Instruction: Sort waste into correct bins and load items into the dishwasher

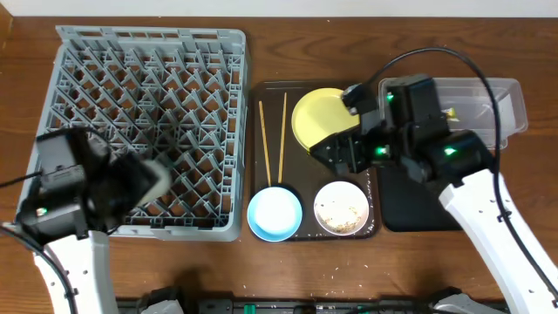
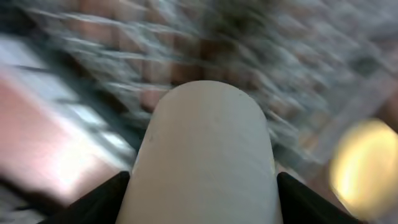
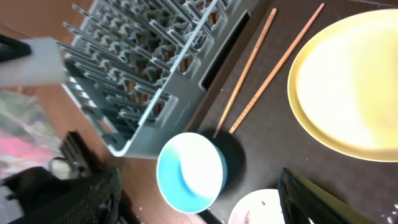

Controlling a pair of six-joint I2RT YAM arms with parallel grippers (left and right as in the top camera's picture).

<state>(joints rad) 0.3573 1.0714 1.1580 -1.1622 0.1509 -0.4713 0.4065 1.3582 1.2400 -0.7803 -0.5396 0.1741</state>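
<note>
White cup point(image 2: 205, 149) pinched between the fingers of left gripper point(image 2: 205, 202), over the front part of the grey dish rack point(image 1: 148, 78); wrist view blurred. Right gripper point(image 1: 343, 150) fingers spread, nothing between them, above the brown serving tray point(image 1: 258, 131) at the yellow plate point(image 1: 314, 113) edge. Chopsticks point(image 1: 272, 139), light-blue bowl point(image 1: 275, 214) and crumb-flecked small white bowl point(image 1: 342, 208) lie on that tray.

The rack point(image 1: 153, 131) was grey, a lattice of pegs; the plate point(image 1: 316, 118) pale yellow; one bowl point(image 1: 275, 214) light blue, white inside; the cup point(image 2: 205, 155) plain white; the chopsticks point(image 3: 277, 68) tan; the worktop point(image 1: 261, 35) brown wood-grain.
</note>
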